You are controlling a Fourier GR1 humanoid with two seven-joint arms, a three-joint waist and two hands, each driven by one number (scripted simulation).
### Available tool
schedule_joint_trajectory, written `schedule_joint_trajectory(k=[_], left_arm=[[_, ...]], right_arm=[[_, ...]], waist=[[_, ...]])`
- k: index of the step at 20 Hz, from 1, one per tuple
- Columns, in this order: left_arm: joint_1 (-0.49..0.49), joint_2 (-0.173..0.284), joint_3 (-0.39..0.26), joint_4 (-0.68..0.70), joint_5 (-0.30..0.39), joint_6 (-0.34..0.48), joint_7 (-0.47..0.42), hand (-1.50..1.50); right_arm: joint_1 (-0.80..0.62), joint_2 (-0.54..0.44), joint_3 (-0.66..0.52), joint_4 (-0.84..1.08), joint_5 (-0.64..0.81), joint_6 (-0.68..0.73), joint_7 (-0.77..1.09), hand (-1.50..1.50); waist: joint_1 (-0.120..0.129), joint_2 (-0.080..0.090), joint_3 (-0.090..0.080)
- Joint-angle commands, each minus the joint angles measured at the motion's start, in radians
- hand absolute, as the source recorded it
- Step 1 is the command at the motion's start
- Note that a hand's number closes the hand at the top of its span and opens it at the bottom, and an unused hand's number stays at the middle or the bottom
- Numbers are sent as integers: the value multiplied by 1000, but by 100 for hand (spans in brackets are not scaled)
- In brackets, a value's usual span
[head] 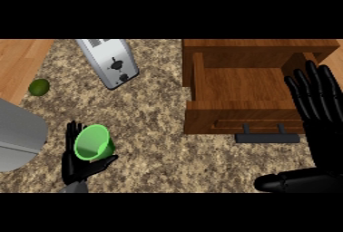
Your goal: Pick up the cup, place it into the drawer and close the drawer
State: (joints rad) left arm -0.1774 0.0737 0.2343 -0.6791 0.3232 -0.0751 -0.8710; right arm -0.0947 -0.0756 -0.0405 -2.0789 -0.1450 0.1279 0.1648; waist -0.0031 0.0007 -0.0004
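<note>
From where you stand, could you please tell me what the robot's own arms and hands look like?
Each robot hand is glossy black, with long, slender, segmented fingers and a thumb. The left robot hand shows a sliver of grey forearm below it. The right robot hand is larger in view, and its forearm is not visible. No cables, markings or sleeves show.

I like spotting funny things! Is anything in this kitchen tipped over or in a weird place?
The green cup stands upright on the counter, and the left hand is open beside it. The toaster sits askew on the counter, and a lime lies loose near it. Nothing is spilled or broken.
</note>
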Motion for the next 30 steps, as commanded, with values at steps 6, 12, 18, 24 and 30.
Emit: schedule_joint_trajectory(k=[6,12,18,24,30], left_arm=[[-53,3,-12,61,27,-147,-57,150],[-81,15,-11,117,-17,-83,-164,150],[-146,33,1,235,-51,-116,-296,150],[-166,79,-32,120,-41,-180,-178,150],[-49,68,-115,-206,-16,-228,-42,150]], right_arm=[[26,-1,9,-63,-19,2,45,-150],[-25,2,3,27,29,-14,-1,-150],[-41,-22,-24,2,-3,-4,31,-150],[-40,-44,-55,-74,-56,-3,106,-150],[-2,-30,-59,-40,-47,1,59,-150]], waist=[[-1,-1,0],[0,0,0],[-6,2,-1],[-4,0,0],[19,-8,2]])
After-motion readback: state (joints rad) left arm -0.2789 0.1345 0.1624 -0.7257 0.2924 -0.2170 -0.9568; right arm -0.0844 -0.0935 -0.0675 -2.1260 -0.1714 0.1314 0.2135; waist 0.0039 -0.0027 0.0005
